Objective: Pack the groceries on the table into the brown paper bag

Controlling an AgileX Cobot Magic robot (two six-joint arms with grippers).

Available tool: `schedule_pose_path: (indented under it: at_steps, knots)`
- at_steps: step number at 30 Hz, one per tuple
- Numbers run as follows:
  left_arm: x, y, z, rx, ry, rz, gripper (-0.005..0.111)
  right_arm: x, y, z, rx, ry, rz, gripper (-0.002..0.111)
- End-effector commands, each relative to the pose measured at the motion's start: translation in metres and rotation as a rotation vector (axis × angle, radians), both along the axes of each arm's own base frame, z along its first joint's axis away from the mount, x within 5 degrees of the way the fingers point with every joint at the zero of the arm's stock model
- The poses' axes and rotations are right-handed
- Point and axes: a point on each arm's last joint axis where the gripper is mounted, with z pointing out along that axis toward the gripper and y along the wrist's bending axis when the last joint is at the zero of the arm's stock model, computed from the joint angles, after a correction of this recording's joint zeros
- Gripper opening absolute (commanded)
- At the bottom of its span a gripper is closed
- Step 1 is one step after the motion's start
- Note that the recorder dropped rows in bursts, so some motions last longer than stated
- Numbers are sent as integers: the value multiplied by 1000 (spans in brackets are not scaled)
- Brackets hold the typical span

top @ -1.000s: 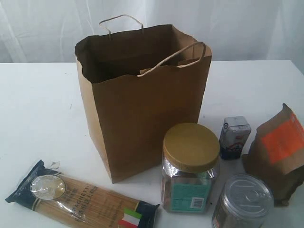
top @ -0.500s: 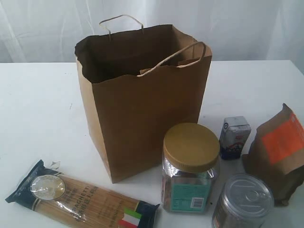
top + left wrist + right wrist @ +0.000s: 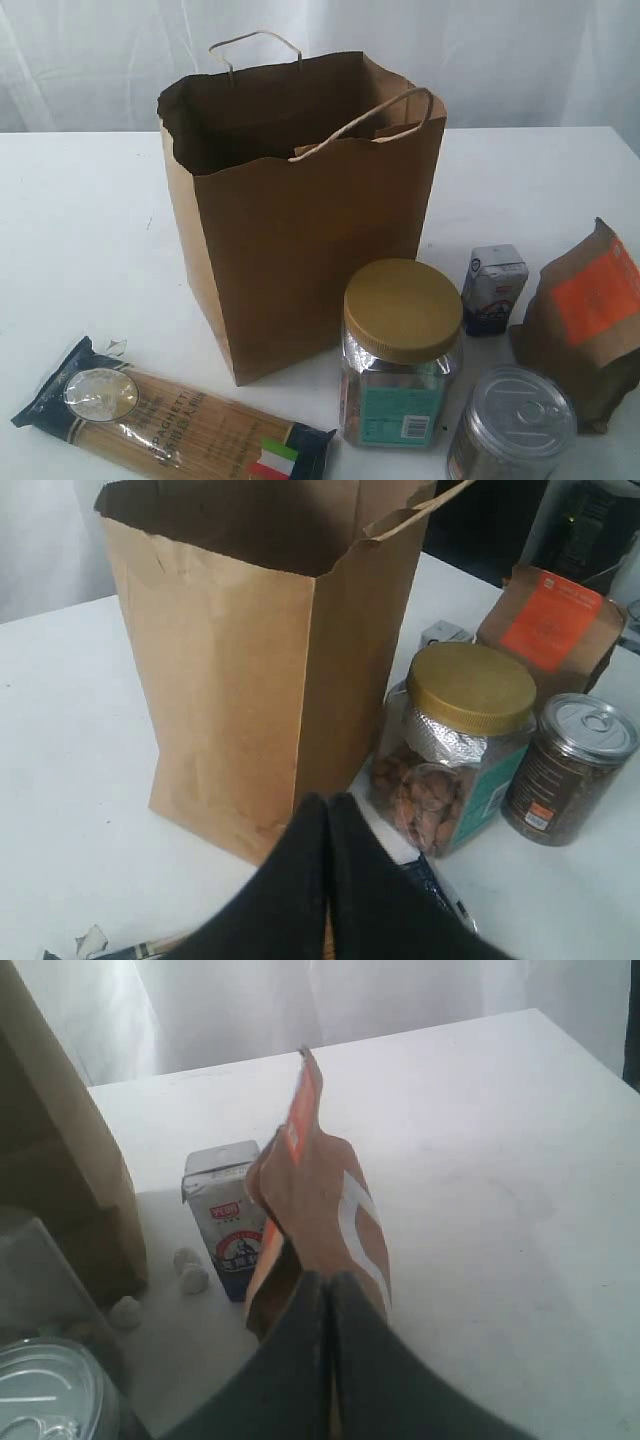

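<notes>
The brown paper bag (image 3: 305,210) stands open and upright on the white table (image 3: 80,220). In front of it lie the spaghetti pack (image 3: 175,425), the gold-lidded jar (image 3: 400,350), the silver tin can (image 3: 512,425), the white-blue carton (image 3: 493,288) and the brown pouch with orange label (image 3: 585,320). The yellow-grain bottle is out of view. Neither gripper shows in the exterior view. My left gripper (image 3: 328,805) is nearly shut, above the spaghetti pack (image 3: 440,885) near the bag's corner (image 3: 260,680). My right gripper (image 3: 327,1282) is shut and empty, just in front of the pouch (image 3: 310,1210).
Small white crumpled bits (image 3: 188,1270) lie on the table beside the carton (image 3: 228,1215). A white curtain hangs behind the table. The table's right edge runs well clear of the pouch.
</notes>
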Motion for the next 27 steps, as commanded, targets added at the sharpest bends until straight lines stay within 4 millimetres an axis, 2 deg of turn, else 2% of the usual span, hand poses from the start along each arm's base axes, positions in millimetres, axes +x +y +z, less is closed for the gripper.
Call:
schedule_pose_path:
  at_steps: [1,6,9,17,20,22,27]
  knots:
    - [-1,0,-3,6,2,-10,0,0,0,0,2,-14,-2,0]
    - [4,4,-21,115,-66,28,0,0,0,0,2,-14,-2,0]
    - [6,6,-36,83,-93,57,0,0,0,0,2,-14,-2,0]
    - [0,14,-95,52,-128,98,0,0,0,0,2,-14,-2,0]
    - [-4,16,-111,22,-101,108,0,0,0,0,2,-14,-2,0]
    - [-5,17,-117,10,-99,111,0,0,0,0,2,-14,-2,0]
    - [-9,18,-120,-2,-72,100,0,0,0,0,2,-14,-2,0]
